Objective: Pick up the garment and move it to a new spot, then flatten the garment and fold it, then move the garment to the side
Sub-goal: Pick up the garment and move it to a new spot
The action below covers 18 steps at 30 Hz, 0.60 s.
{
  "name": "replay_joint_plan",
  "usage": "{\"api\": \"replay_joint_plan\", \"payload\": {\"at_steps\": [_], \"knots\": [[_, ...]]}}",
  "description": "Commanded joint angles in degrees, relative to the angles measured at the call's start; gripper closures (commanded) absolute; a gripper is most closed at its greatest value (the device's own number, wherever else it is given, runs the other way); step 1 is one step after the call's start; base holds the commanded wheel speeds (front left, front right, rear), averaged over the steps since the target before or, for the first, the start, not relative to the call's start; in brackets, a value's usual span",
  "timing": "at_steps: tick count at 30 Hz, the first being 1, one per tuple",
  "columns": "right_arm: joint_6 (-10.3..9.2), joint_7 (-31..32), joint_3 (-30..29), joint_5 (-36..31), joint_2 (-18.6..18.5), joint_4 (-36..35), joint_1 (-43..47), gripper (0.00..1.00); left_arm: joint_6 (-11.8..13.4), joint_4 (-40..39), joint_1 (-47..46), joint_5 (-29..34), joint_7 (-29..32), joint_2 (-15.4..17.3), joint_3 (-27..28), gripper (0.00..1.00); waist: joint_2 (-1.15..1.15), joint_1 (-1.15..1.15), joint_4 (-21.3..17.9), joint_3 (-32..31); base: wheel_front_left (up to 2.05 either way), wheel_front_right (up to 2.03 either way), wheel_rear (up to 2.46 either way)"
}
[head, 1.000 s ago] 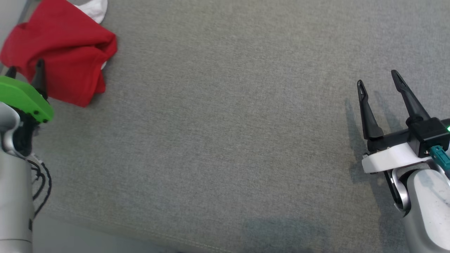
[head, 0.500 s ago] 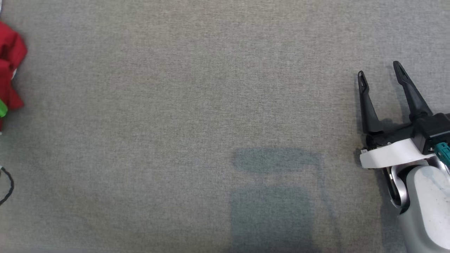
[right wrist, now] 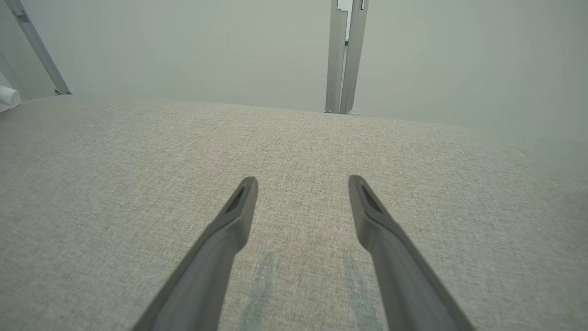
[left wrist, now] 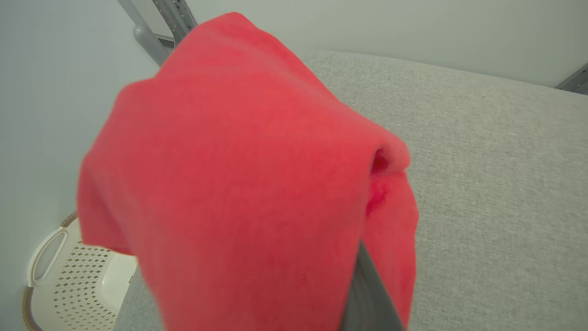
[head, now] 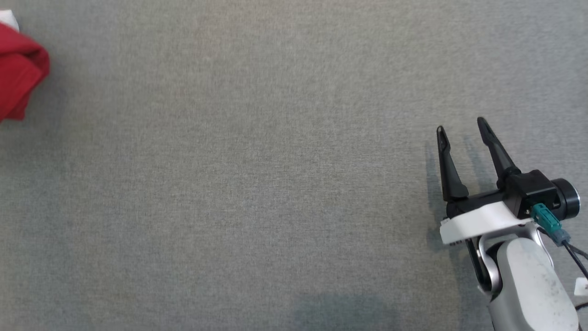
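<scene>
The garment [head: 20, 76] is red cloth, bunched at the far left edge of the head view. In the left wrist view the garment [left wrist: 239, 184] hangs close to the camera, raised off the grey surface and draped over my left gripper. One dark finger [left wrist: 367, 294] pokes out under the cloth; the fingertips are hidden in it. My right gripper [head: 461, 126] hovers low over the surface at the right, far from the garment. In the right wrist view my right gripper [right wrist: 302, 180] is open with nothing between its fingers.
Grey woven fabric surface [head: 257, 174] spreads across the whole work area. A white perforated basket [left wrist: 59, 276] stands below the surface's left end. Metal frame posts [right wrist: 344, 55] rise behind the far edge. A white scrap [head: 8, 19] lies behind the garment.
The head camera has swung, so the garment now lies at the picture's left edge and the left gripper's green mount has left it. The garment looks more bunched. The right gripper stays open.
</scene>
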Motion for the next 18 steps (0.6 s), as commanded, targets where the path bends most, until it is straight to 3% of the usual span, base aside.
{"api": "replay_joint_plan", "payload": {"at_steps": [1, 8, 14, 18], "knots": [[-0.06, -0.25, -0.19, 0.49, 0.29, 0.19, 1.72, 0.00, -0.11, -3.64, 1.23, -1.55, -0.56, 0.43, -1.10, 1.00, 0.00, 0.00, -3.55, -7.05, 0.00, 0.00, 0.00], [-0.06, -0.26, -1.52, 1.34, 1.47, -0.41, 5.60, 0.00, -0.05, -25.55, 8.89, -9.94, 2.89, -0.88, -4.37, 1.00, 0.00, 0.00, -9.29, -13.27, 0.00, 0.00, 0.00], [-0.06, -0.23, -1.98, 2.19, 1.77, -0.99, 7.54, 0.00, 3.73, -47.54, 18.13, -12.69, 7.20, -3.90, -6.60, 1.00, 0.00, 0.00, -14.98, -14.72, 0.00, 0.00, 0.00], [-0.06, -0.23, -1.72, 3.81, 1.79, -1.14, 7.90, 0.00, 6.35, -57.84, 22.85, -14.07, 7.96, -8.08, -9.57, 1.00, 0.00, 0.00, -18.14, -14.39, 0.00, 0.00, 0.00]]}}
